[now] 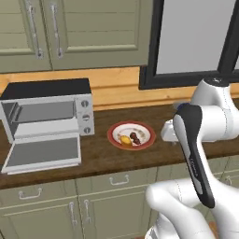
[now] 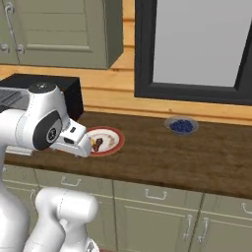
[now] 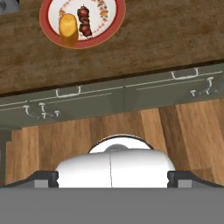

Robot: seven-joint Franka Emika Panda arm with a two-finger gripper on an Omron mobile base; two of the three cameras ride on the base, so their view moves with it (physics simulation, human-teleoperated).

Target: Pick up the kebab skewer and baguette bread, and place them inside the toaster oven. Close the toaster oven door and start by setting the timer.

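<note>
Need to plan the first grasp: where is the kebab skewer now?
The kebab skewer lies on the red-rimmed plate, right of the baguette bread, right of the toaster oven.

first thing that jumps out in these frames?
The red-rimmed plate in the middle of the dark wood counter, carrying the golden baguette bread and the dark kebab skewer side by side. To its left stands the toaster oven with the toaster oven door dropped open. A small bowl of blue berries sits further right, by the window.
</note>
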